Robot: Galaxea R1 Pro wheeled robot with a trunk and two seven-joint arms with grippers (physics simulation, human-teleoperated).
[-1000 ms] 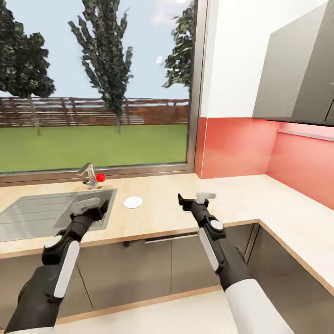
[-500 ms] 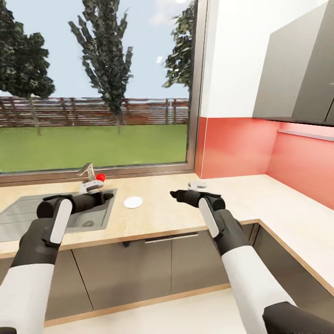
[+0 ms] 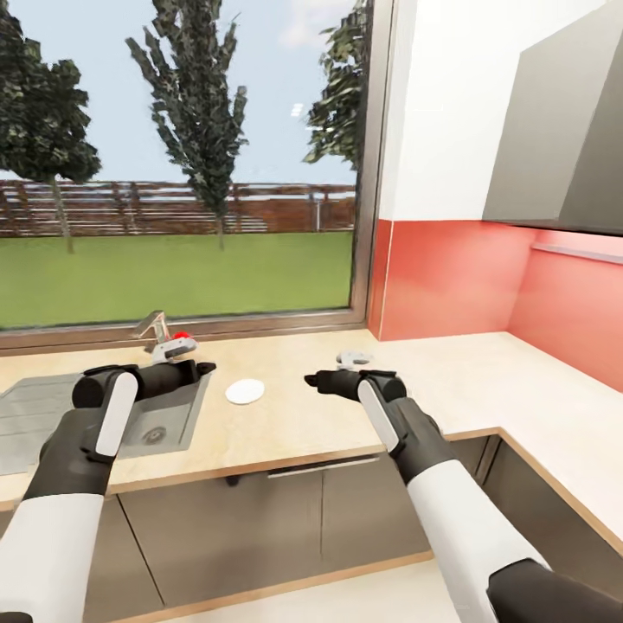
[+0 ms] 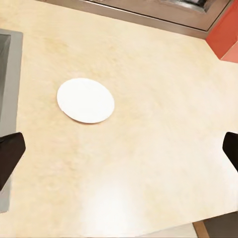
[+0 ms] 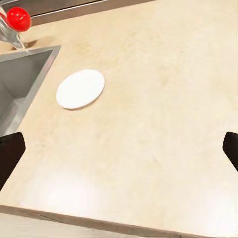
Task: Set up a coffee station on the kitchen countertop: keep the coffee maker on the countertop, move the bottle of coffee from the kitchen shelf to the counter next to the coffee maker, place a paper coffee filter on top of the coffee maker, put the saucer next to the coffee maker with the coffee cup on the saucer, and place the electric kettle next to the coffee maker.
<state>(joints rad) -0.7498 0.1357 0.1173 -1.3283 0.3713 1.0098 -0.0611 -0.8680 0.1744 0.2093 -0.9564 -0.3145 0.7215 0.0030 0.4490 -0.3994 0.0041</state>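
Head view: the paper coffee filter lies flat on the tabletop (image 3: 450, 381) at frame centre-left, just right of the sink (image 3: 52, 415), between both hands. The left hand (image 3: 201, 369) is nearer, the right hand (image 3: 313, 379) further off at centre. Both wrist views show fingertips spread wide and empty, the paper coffee filter ahead; being round, it has no long axis.

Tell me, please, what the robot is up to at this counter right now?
Nothing is being held. Both arms reach out over the kitchen countertop, the left gripper and right gripper open and empty. The paper coffee filter lies bare on the worktop between them, beside the sink, with no cup on it.
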